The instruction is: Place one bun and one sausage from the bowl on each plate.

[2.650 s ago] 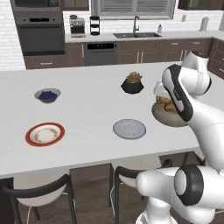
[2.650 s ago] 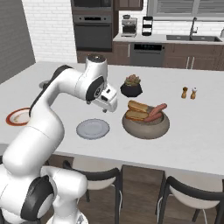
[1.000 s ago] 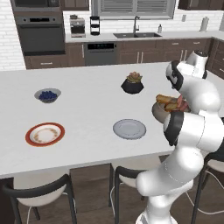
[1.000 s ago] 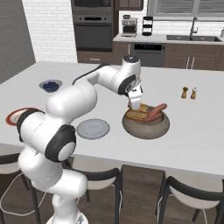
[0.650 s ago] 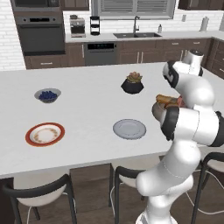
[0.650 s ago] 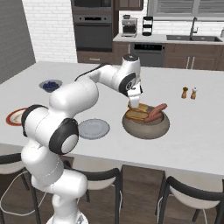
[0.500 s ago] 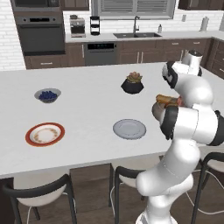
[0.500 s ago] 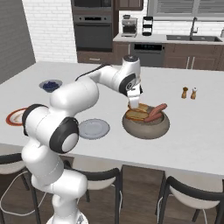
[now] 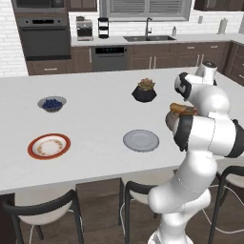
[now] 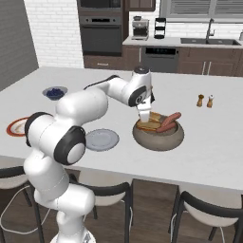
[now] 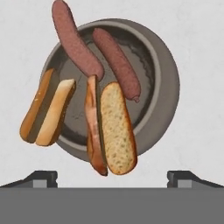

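Hand view looks straight down into the bowl (image 11: 164, 87), where two buns (image 11: 111, 127) and two sausages (image 11: 116, 61) lie; one bun (image 11: 46, 111) hangs over the rim. My end effector (image 10: 144, 114) hovers just above the bowl with its fingers (image 11: 41, 178) spread wide apart, gripping nothing. On the surface (image 10: 213, 137), the grey plate (image 10: 102, 139) sits beside the bowl, and the orange-rimmed plate (image 9: 48, 146) lies well apart, near the small bowl of blue berries (image 9: 52, 103).
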### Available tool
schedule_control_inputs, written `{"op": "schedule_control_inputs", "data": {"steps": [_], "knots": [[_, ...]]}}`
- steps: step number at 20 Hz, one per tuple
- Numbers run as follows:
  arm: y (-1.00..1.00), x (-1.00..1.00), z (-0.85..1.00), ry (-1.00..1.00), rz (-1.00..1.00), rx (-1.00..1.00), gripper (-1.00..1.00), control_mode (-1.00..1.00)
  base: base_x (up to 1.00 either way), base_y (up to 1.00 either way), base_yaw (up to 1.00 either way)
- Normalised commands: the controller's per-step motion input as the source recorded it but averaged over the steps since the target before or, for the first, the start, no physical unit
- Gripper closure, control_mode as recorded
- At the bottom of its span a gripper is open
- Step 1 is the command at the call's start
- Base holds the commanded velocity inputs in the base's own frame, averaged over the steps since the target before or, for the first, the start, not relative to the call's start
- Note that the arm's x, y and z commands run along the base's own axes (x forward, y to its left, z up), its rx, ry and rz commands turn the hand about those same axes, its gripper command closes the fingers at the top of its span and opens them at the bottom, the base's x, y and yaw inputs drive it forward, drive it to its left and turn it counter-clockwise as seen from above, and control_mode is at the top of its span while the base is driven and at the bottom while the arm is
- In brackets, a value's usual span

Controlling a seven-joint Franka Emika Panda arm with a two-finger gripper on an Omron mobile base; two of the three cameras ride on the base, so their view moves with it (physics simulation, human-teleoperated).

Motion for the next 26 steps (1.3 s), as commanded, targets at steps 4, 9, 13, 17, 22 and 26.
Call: {"op": "schedule_control_inputs", "data": {"steps": [4, 9, 13, 17, 22, 26], "knots": [[0.20, 0.17, 0.00, 0.00, -0.02, 0.00, -1.00, -1.00, 0.00, 0.00, 0.00], [0.08, 0.18, -0.14, 0.03, 0.00, 0.00, -1.00, -1.00, 0.00, 0.00, 0.00], [-0.04, 0.12, -0.25, 0.04, 0.01, 0.00, -1.00, -1.00, 0.00, 0.00, 0.00], [-0.04, 0.01, -0.24, 0.05, 0.02, 0.00, -1.00, -1.00, 0.00, 0.00, 0.00], [0.00, 0.00, -0.20, 0.06, 0.00, 0.00, -1.00, -1.00, 0.00, 0.00, 0.00], [0.00, 0.00, -0.17, 0.06, 0.00, 0.00, -1.00, -1.00, 0.00, 0.00, 0.00]]}}
